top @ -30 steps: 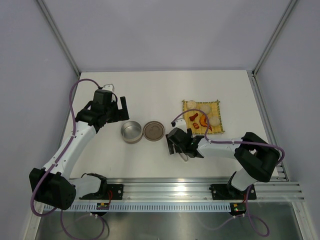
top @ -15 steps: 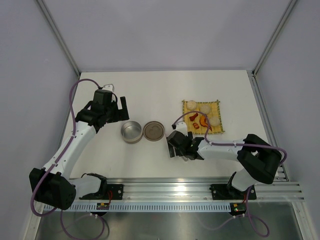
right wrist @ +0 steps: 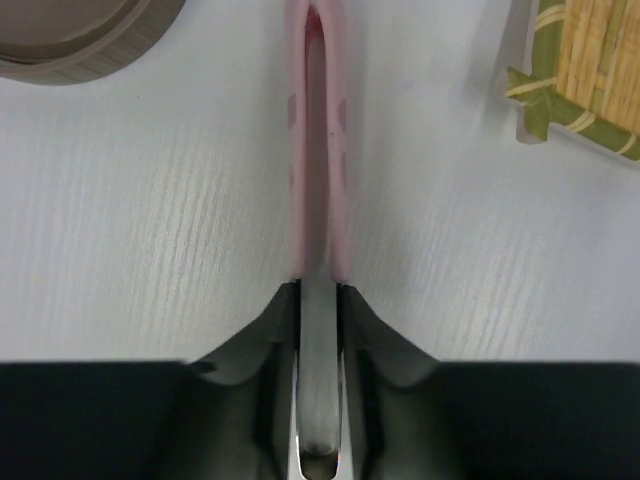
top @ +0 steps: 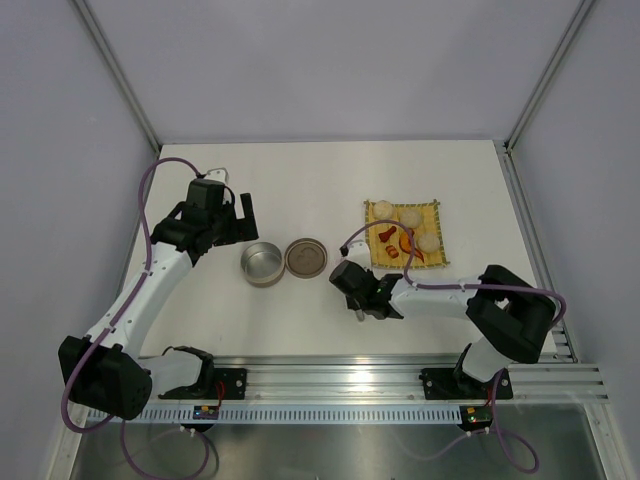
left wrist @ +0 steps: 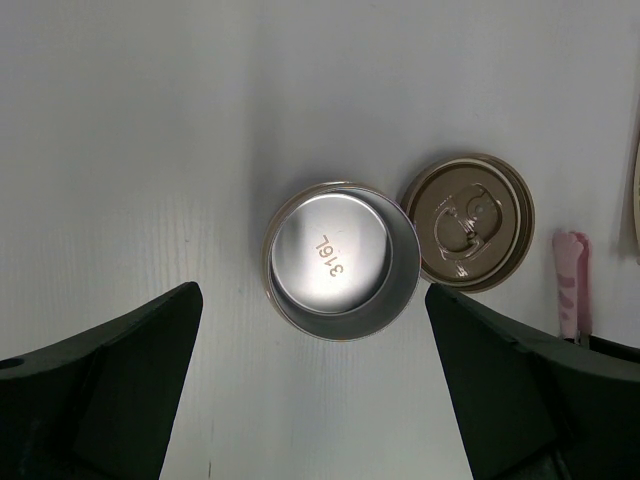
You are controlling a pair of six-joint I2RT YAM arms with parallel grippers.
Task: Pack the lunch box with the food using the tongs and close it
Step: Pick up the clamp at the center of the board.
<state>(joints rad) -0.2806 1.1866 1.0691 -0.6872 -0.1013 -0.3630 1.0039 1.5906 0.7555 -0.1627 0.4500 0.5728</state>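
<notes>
The lunch box [top: 261,264] [left wrist: 342,260] is an empty round silver tin standing open on the white table. Its brownish lid [top: 307,259] [left wrist: 468,222] lies flat just to its right. The food [top: 405,235], cream balls with red-brown and orange pieces, sits on the yellow woven mat [top: 437,207]. My right gripper [top: 360,300] [right wrist: 320,290] is low on the table, shut on the pink tongs [right wrist: 318,150] [left wrist: 571,285], which point toward the back of the table. My left gripper [top: 243,215] [left wrist: 312,300] hovers open above the tin with nothing between its fingers.
A corner of the mat [right wrist: 590,70] lies to the right of the tongs' tips, and the lid's edge [right wrist: 90,40] to their left. Metal frame posts and grey walls bound the table, with a rail along the near edge.
My right gripper has slid slightly toward the near left and closed its jaws on the tongs. The left arm and tin have not moved; the lid has shifted slightly.
</notes>
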